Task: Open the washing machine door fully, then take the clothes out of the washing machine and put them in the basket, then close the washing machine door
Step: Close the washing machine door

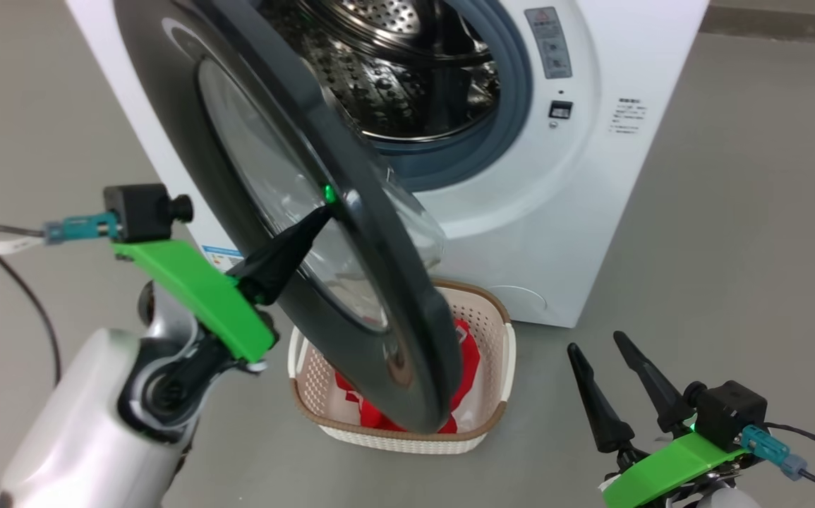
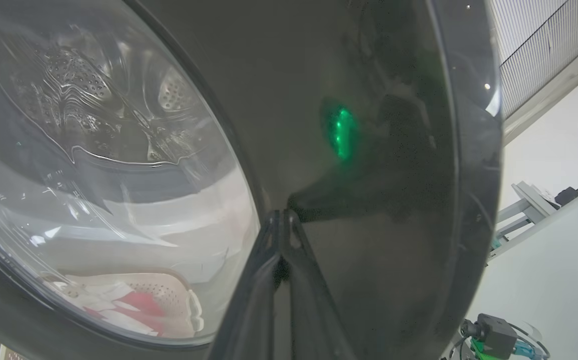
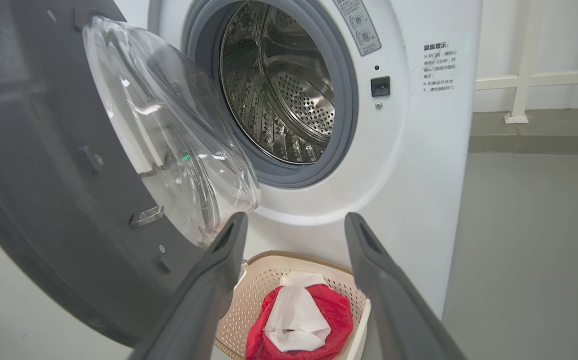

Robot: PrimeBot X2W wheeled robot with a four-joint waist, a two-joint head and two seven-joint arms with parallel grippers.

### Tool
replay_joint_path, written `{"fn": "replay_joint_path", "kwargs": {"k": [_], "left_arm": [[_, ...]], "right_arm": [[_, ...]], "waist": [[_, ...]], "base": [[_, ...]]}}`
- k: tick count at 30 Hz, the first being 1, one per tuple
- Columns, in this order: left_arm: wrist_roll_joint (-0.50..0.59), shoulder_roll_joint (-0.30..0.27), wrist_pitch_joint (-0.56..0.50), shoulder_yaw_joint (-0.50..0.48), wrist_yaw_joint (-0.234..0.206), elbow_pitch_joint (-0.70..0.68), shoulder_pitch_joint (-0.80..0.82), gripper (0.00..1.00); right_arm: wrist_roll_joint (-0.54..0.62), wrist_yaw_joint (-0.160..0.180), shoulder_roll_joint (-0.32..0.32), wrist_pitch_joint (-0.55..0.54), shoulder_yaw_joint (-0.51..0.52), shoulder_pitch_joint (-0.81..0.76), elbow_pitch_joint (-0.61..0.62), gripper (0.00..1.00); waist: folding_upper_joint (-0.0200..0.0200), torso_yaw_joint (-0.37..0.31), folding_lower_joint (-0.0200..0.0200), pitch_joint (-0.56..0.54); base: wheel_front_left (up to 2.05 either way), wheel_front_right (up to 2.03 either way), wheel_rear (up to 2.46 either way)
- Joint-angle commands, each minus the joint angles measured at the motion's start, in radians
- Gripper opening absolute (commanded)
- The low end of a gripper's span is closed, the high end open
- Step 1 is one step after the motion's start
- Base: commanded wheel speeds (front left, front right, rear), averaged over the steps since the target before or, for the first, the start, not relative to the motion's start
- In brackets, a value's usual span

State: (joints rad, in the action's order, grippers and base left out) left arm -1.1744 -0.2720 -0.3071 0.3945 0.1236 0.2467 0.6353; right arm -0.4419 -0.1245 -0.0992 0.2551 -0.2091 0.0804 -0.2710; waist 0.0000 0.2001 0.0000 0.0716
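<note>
Grey floor (image 1: 732,247) surrounds the basket (image 1: 493,310); left gripper (image 1: 322,210), pinched together, touches the ajar door's (image 1: 407,339) rim, right gripper (image 1: 596,341) splayed.

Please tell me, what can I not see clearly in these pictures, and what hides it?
Head view: the door covers the middle of the basket and most of the clothes.
Head view: the top edge cuts off the upper drum.
Right wrist view: the door's glass bowl distorts the drum's lower left; leftover clothes there cannot be excluded.
Right wrist view: the printed notice on the washing machine is too small to read.
</note>
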Motion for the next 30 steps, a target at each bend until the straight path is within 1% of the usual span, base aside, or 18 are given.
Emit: {"fn": "replay_joint_path", "kwargs": {"k": [1, 6, 14, 18, 19, 30], "left_arm": [[0.008, -0.010, 0.022, -0.015, 0.007, -0.010, 0.063, 0.00], [0.021, -0.005, 0.103, 0.046, 0.007, 0.054, 0.124, 0.00], [0.007, 0.009, 0.236, 0.103, 0.007, 0.157, 0.231, 0.00], [-0.008, 0.007, 0.291, 0.135, 0.007, 0.195, 0.286, 0.00], [-0.008, 0.007, 0.291, 0.135, 0.007, 0.195, 0.286, 0.00], [-0.055, -0.035, 0.415, 0.205, 0.007, 0.312, 0.433, 0.00]], "right_arm": [[0.006, -0.006, -0.004, 0.007, -0.013, 0.017, 0.029, 1.00], [0.013, -0.006, -0.003, 0.007, 0.007, 0.026, 0.037, 1.00], [0.024, -0.006, 0.006, 0.007, 0.047, 0.044, 0.055, 1.00], [0.030, -0.006, 0.010, 0.007, 0.051, 0.059, 0.064, 1.00], [0.030, -0.006, 0.010, 0.007, 0.051, 0.059, 0.064, 1.00], [0.037, -0.006, 0.032, 0.007, 0.065, 0.107, 0.082, 1.00]], "waist": [[0.0000, -0.017, 0.0000, 0.013], [0.0000, -0.050, 0.0000, 0.038], [0.0000, -0.106, 0.0000, 0.087], [0.0000, -0.137, 0.0000, 0.116], [0.0000, -0.137, 0.0000, 0.116], [0.0000, -0.221, 0.0000, 0.196]], "base": [[0.00, 0.00, 0.00], [0.00, 0.00, 0.00], [0.00, 0.00, 0.00], [0.00, 0.00, 0.00], [0.00, 0.00, 0.00], [0.00, 0.00, 0.00]]}}
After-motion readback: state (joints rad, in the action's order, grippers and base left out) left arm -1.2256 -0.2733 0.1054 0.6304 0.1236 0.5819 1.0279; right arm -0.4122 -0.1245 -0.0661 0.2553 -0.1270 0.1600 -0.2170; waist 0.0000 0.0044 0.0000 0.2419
